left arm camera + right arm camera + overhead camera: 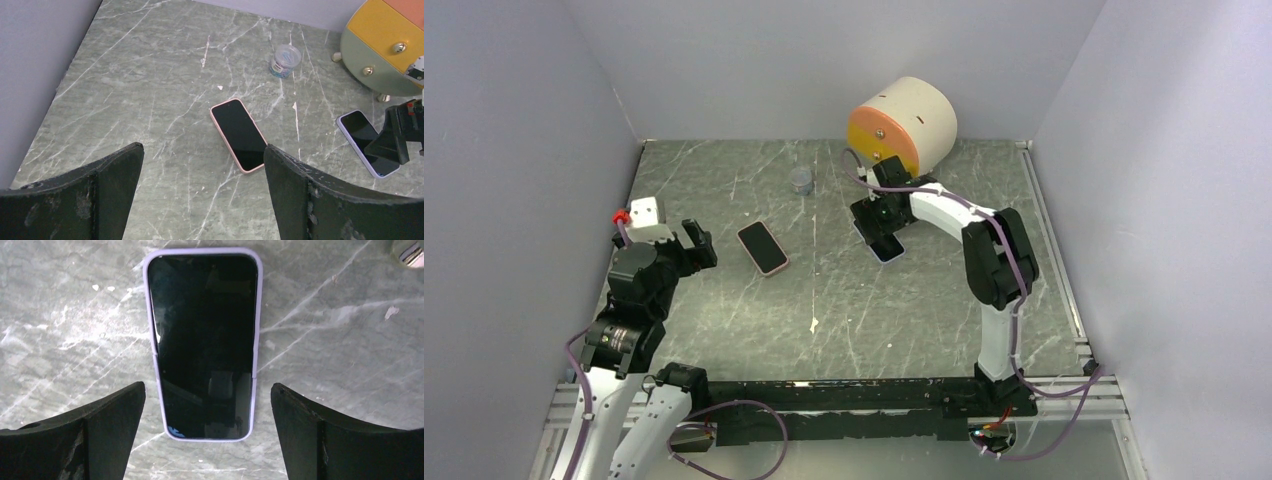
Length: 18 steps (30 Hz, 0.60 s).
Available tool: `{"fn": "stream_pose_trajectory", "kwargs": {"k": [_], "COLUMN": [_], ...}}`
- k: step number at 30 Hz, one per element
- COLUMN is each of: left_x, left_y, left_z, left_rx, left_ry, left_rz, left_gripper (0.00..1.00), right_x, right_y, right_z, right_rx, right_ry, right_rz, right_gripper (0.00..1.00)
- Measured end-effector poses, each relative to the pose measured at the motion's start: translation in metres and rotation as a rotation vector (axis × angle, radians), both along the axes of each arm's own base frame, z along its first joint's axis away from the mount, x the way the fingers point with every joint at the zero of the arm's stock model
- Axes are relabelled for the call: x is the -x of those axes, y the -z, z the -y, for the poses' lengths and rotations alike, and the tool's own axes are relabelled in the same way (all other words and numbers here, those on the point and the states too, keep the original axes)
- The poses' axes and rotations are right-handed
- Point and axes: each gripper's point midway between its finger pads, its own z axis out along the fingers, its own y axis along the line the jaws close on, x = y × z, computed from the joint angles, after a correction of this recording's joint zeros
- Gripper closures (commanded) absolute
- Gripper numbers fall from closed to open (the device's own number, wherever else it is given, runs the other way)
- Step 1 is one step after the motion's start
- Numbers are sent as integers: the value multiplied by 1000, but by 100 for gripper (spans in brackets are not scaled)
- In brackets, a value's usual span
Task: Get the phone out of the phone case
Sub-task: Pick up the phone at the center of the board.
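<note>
A phone in a pink case point(763, 247) lies screen up on the marble table left of centre; it also shows in the left wrist view point(239, 134). A phone in a lilac case point(204, 340) lies screen up further right, seen too in the left wrist view point(367, 142) and partly under the arm in the top view point(887, 249). My right gripper point(207, 405) is open and hangs just above the lilac phone's near end, a finger on each side. My left gripper point(202, 165) is open and empty, raised near the table's left side, apart from the pink phone.
A round drum with orange, yellow and green faces point(902, 124) stands at the back right. A small clear tub point(801, 180) sits at the back centre. Grey walls close in the table on three sides. White crumbs point(814, 324) lie near the front centre.
</note>
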Motion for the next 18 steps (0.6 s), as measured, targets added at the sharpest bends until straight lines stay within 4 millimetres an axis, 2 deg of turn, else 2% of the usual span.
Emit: {"fn": "stream_pose_trajectory", "kwargs": {"k": [6,10,14,18], "left_x": [0,0,0,0], "left_y": [0,0,0,0], "left_z": [0,0,0,1], "left_rx": [0,0,2,3], "left_ry": [0,-1,3,6], "left_rz": [0,0,1,1], "left_gripper": [5,5,5,5], "right_x": [-8,-1,1,1], "right_y": [10,24,26,27], "right_z": [-8,-7,-7,-7], "right_rx": [30,54,65,81], "right_ry": [-14,-21,-29,-29], "right_rz": [-35,-82,-94,-92], "right_gripper": [1,1,1,9]}}
